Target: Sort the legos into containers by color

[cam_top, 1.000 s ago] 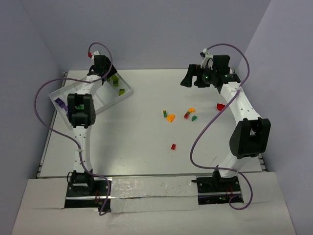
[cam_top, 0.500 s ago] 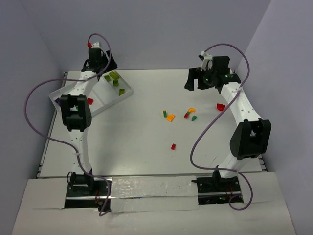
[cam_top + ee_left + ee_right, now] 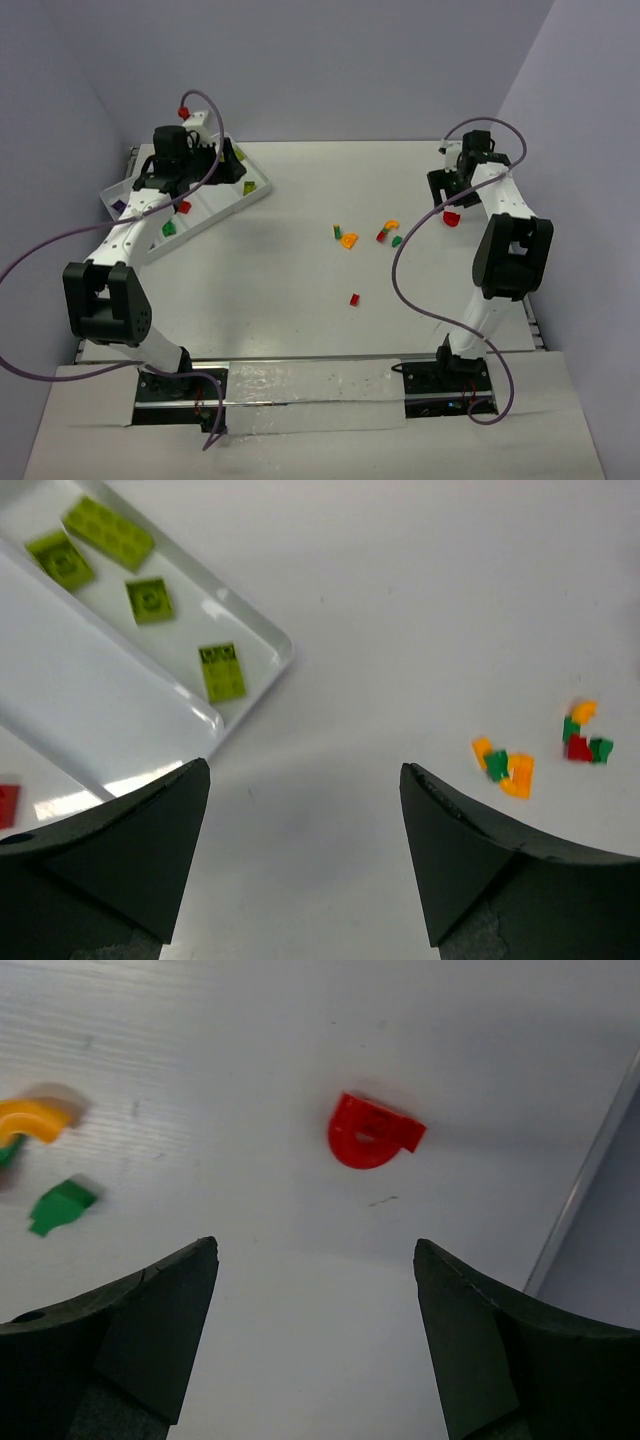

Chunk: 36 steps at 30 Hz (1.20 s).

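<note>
The white tray (image 3: 262, 186) lies at the back left. Its containers hold lime legos (image 3: 221, 671), a red one (image 3: 184, 207), a green one (image 3: 170, 228) and a purple one (image 3: 120, 205). My left gripper (image 3: 305, 768) hangs open and empty above the tray's right end. Loose orange, green and red legos (image 3: 349, 240) lie mid-table, and a single red one (image 3: 354, 299) lies nearer the arms. A red rounded lego (image 3: 372, 1132) sits near the right edge. My right gripper (image 3: 315, 1245) is open just short of it, holding nothing.
The table's right edge (image 3: 590, 1180) and the grey wall run close beside the red rounded lego. An orange arch (image 3: 35, 1118) and a green piece (image 3: 62, 1204) lie to its left. Cables loop over both arms.
The left arm has swung back to the left, its gripper opening wider and the tray's red and green bricks coming into view. The right arm has moved right and down toward the red rounded lego.
</note>
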Motion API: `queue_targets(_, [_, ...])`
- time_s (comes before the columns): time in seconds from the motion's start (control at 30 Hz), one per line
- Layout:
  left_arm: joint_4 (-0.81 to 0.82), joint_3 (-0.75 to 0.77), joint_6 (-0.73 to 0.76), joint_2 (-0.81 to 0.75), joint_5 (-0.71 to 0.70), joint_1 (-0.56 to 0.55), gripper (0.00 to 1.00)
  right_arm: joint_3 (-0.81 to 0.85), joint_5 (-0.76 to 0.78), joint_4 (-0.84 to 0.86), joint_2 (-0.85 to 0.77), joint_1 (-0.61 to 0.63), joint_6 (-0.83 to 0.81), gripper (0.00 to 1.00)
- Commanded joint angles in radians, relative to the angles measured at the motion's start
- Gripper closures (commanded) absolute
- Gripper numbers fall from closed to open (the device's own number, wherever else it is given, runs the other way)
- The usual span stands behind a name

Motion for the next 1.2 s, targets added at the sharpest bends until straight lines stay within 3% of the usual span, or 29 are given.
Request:
queue_targets(0.0, [-0.014,-0.038,0.019,-0.027,0.110,0.003,0.14,0.058,0.095,0.002,0.042,-0.015,-0.099,0.12])
queue_targets(0.23, [-0.107,0.041,0.029,0.042,0.169,0.003,0.14,0.095,0.124,0.036,0.151,-0.018,-0.166,0.01])
queue_targets(0.53, [-0.110,0.051,0.027,0.034,0.176,0.003,0.14,0.139,0.118,0.031,0.260,-0.042,-0.181,0.00])
queue_targets(0.97, [-0.122,0.089,0.008,0.053,0.181,0.003,0.14,0.210,0.155,0.010,0.347,-0.056,0.076,0.04])
queue_targets(1.17, [-0.131,0.105,0.005,0.064,0.178,0.003,0.14,0.300,0.143,-0.044,0.402,-0.065,0.174,0.16])
